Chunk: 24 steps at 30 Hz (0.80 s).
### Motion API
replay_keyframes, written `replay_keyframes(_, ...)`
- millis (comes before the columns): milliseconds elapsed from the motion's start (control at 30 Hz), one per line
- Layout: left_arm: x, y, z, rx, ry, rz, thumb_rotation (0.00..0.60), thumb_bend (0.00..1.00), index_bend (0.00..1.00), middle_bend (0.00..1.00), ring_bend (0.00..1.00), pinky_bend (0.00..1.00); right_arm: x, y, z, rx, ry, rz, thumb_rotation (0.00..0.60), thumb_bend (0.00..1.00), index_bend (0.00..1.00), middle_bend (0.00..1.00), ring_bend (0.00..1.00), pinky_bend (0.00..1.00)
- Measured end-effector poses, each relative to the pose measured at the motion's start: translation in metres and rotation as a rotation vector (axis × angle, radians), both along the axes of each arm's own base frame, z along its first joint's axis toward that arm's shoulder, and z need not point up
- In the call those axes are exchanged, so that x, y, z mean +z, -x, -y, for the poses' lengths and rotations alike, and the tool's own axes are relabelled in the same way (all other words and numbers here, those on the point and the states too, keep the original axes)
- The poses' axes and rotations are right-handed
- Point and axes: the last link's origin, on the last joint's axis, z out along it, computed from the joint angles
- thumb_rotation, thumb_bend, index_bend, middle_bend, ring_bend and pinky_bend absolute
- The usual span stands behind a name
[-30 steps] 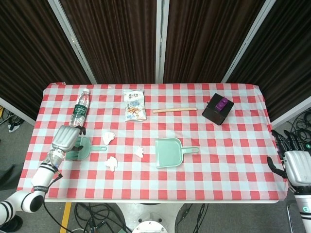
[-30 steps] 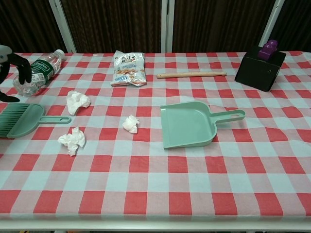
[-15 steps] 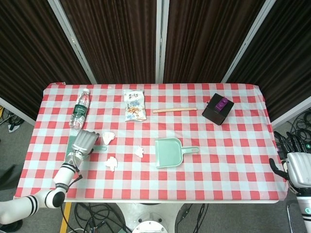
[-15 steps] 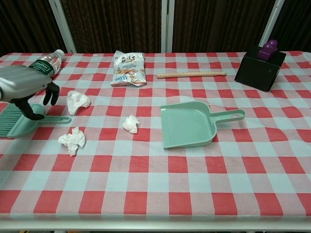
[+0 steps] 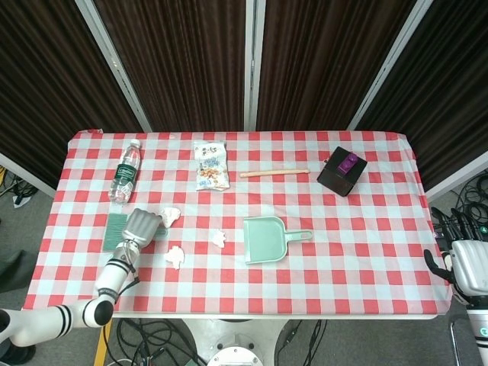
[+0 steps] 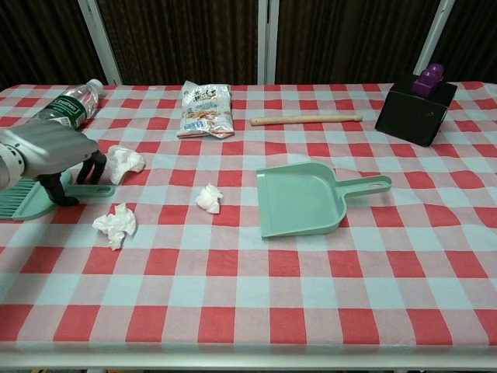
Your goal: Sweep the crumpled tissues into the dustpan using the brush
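Print on snack bag (image 6: 206, 109) and bottle (image 6: 68, 106) label: illegible.

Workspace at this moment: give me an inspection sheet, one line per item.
Surface: table under a red-and-white checked cloth.
Job's things: green brush at left; green dustpan mid-table; three crumpled tissues lying loose, none in the dustpan.
Clutter: water bottle lying down, snack bag, wooden stick, black box with a purple top.
Hands: left hand over the brush handle, grasp unclear; right hand off the table edge, holding nothing.
Cables: on the floor below the table.
Surroundings: dark curtains behind.
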Motion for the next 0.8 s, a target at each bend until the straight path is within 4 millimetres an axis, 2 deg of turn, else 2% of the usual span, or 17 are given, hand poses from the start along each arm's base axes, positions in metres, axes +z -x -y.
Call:
replay_keyframes(200,-0.003,0.000,0.000,0.002,0.011,-0.009,0.600,0.26,0.45,0.48,0.76,0.94,0.000,0.000,-0.001,0.000,0.002,0.001,0.600,0.33,0.03,0.16,0.00,0.06)
replay_keyframes(567,-0.005,0.001,-0.002,-0.009,0.001,0.021,0.600,0.34,0.51,0.54,0.80,0.94,-0.002,0.001,-0.003,-0.007,-0.007,0.006,0.600,0.33,0.03,0.16,0.00,0.06)
replay_keyframes(667,-0.003,0.000,-0.002,-0.018,-0.008,0.048,0.600,0.37,0.54,0.56,0.80,0.94,-0.004,0.001,-0.003,-0.008,-0.019,0.002,0.600,0.33,0.03,0.16,0.00,0.06)
replay_keyframes(800,0.010,-0.002,-0.001,-0.050,-0.031,0.106,0.600,0.39,0.54,0.56,0.80,0.94,-0.007,-0.003,0.000,0.000,-0.040,-0.017,0.600,0.33,0.04,0.17,0.02,0.06)
